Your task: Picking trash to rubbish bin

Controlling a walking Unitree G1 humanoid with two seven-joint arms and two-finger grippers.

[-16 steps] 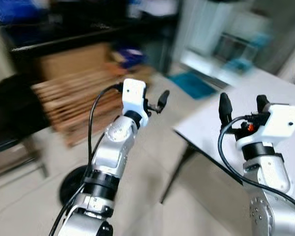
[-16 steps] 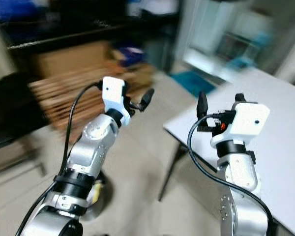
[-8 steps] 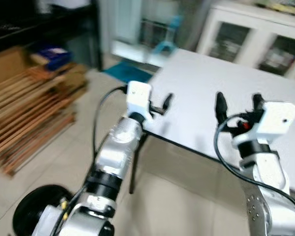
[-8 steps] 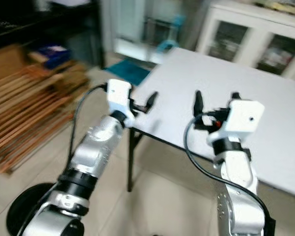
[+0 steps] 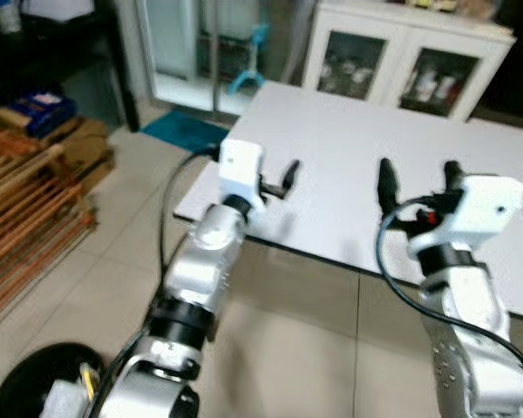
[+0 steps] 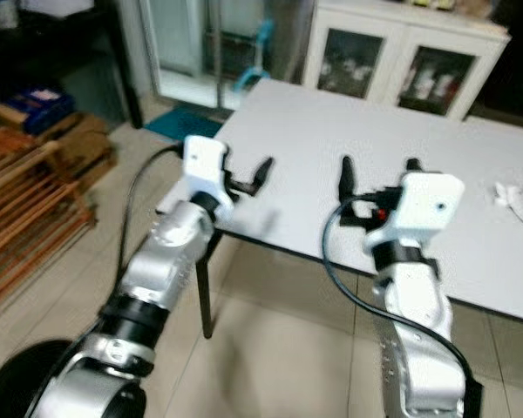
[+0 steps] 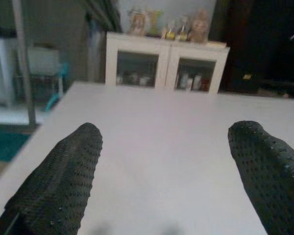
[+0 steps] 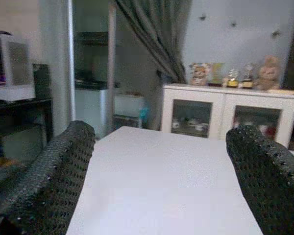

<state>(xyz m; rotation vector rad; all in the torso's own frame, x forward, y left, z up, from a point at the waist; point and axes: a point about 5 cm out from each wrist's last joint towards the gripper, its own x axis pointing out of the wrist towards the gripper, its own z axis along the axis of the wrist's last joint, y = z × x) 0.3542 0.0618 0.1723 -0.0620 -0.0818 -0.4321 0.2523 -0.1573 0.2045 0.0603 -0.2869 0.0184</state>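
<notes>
Since a second ago the head camera has swung from the wooden slats toward the table (image 5: 349,165), which now spans most of the view; blur has eased. Both arms keep their raised pose ahead of the chest.

Trash: a crumpled white wad (image 6: 519,193) lies on the tabletop at the far right, well apart from both grippers. It is small and soft in focus, so its material cannot be told; in the left eye view it is cut by the frame edge.

Bin: a black round bin (image 5: 35,383) stands on the floor at lower left, cut off by the frame, with something pale and a yellow scrap inside, not identifiable.

Left gripper (image 5: 279,181): held over the near table edge, fingers (image 7: 63,176) spread wide, nothing between them.

Right gripper (image 5: 416,181): raised over the near table edge, fingers (image 8: 49,176) likewise wide apart and holding nothing.

Surface and room: the table is plain white on dark legs, over pale floor tiles (image 5: 279,348). Wooden slats (image 5: 26,226) are stacked at the left, with a teal mat (image 5: 187,131) beyond them. A white glass-door cabinet (image 5: 401,61) stands behind the table; small trophies and a teddy bear stand on its top (image 8: 235,73). A grey curtain (image 8: 157,39) hangs beside it.
</notes>
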